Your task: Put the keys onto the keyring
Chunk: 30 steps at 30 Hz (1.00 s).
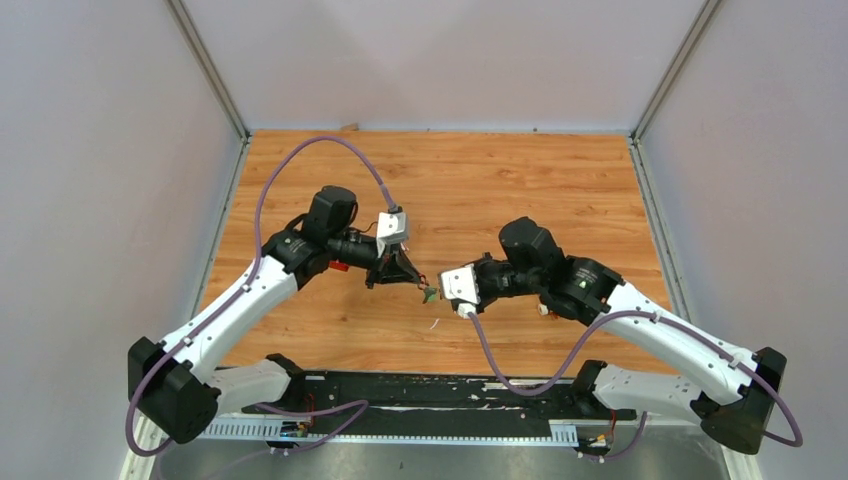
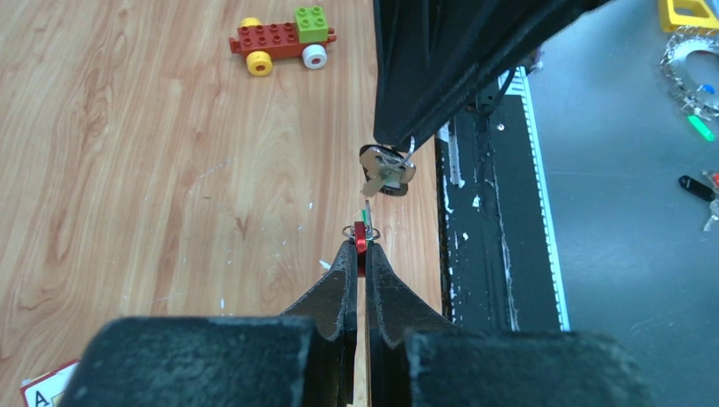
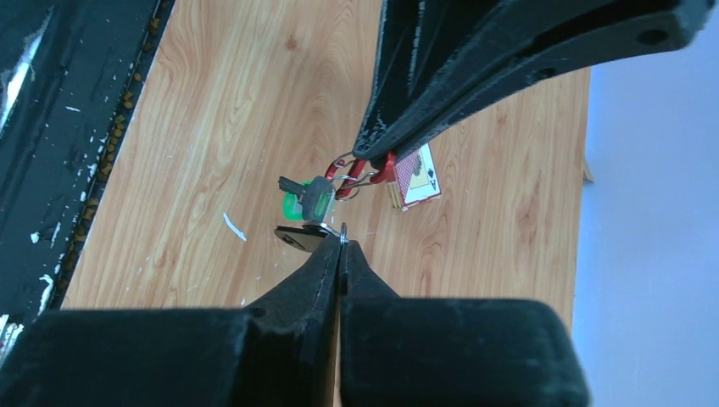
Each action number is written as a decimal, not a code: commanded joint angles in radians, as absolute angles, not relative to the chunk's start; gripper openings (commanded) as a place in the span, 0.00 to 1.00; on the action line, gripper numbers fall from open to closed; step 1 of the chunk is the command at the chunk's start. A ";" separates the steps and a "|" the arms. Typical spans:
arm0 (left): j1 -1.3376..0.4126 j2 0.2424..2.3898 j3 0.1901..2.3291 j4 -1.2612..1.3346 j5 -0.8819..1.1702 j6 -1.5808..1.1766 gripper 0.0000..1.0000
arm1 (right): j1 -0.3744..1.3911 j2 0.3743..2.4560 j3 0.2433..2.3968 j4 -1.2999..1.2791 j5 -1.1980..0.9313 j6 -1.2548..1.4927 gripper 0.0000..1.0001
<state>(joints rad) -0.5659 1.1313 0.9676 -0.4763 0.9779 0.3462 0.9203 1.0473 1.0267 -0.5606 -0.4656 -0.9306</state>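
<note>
My left gripper point(image 2: 360, 251) is shut on the red keyring point(image 2: 359, 236), a small red loop with a thin metal ring at its tip. My right gripper point(image 3: 341, 246) is shut on the black-headed key point(image 3: 302, 237) by its small metal ring. The green-headed key point(image 3: 296, 204) hangs just beyond it, by the keyring point(image 3: 356, 174), which the left fingers point(image 3: 398, 102) hold from above. In the left wrist view the keys point(image 2: 386, 170) hang under the right fingers, a little beyond the keyring. In the top view both grippers point(image 1: 408, 272) point(image 1: 441, 290) meet mid-table above the keys point(image 1: 430, 294).
A red, yellow and green toy block car point(image 2: 280, 39) stands on the wooden table point(image 1: 520, 190). A playing-card box point(image 3: 415, 175) lies beyond the left fingers. The black rail point(image 2: 483, 246) runs along the near edge, with loose items on the grey surface point(image 2: 627, 212) past it.
</note>
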 commanded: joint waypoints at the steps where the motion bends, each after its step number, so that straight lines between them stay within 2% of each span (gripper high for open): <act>1: -0.563 1.172 1.062 -0.533 1.010 0.293 0.00 | 0.962 1.007 0.996 -0.495 -0.378 -0.978 0.00; 9: -0.588 1.212 1.113 -0.625 1.001 0.323 0.00 | 1.052 0.987 0.928 -0.413 -0.232 -1.025 0.00; 25: -0.607 1.099 1.054 -0.681 0.919 0.530 0.00 | 1.080 0.967 0.937 -0.455 -0.238 -1.068 0.00; 30: -0.634 1.165 1.122 -0.831 0.929 0.625 0.00 | 1.104 0.989 0.936 -0.446 -0.197 -1.101 0.00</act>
<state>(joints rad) -0.6121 1.1213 1.0576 -0.7048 0.9226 0.5152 1.0840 0.9798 0.9134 -0.4603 -0.2268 -1.0626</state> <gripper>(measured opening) 0.051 0.011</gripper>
